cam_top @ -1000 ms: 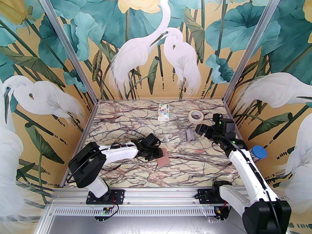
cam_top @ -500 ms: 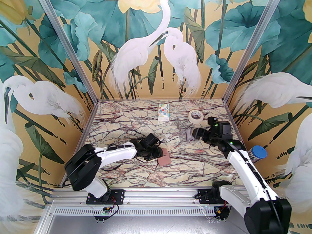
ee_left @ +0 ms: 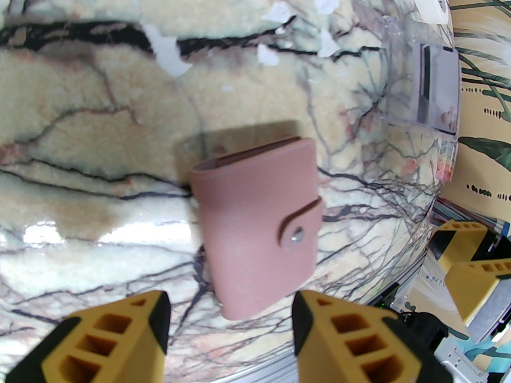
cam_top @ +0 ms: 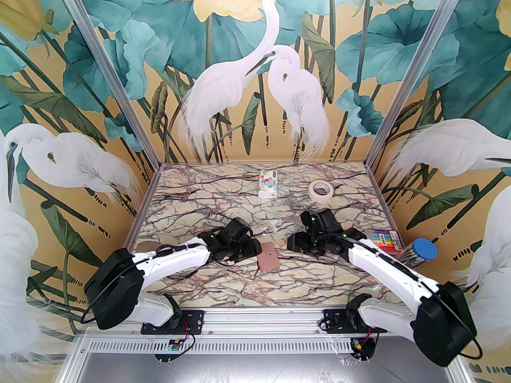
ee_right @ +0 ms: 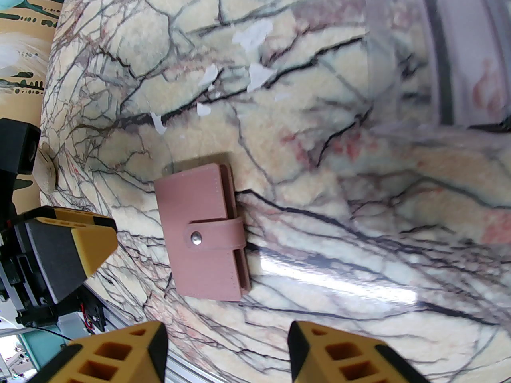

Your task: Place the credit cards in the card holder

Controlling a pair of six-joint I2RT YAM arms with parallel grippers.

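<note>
I see a veined marble tabletop and heron-mural walls. The pink card holder lies snapped shut, six o'clock of the tissue pack. The left gripper and right gripper are parted, empty.

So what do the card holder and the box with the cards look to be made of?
Card holder: matte dusty-pink leather or faux leather, no glare, soft rounded fold, shiny metal snap. Box: clear rigid plastic, likely; the marbled table shows through its wall. Credit cards inside: pale, one dark stripe, probably plastic, too blurred to be sure.
</note>
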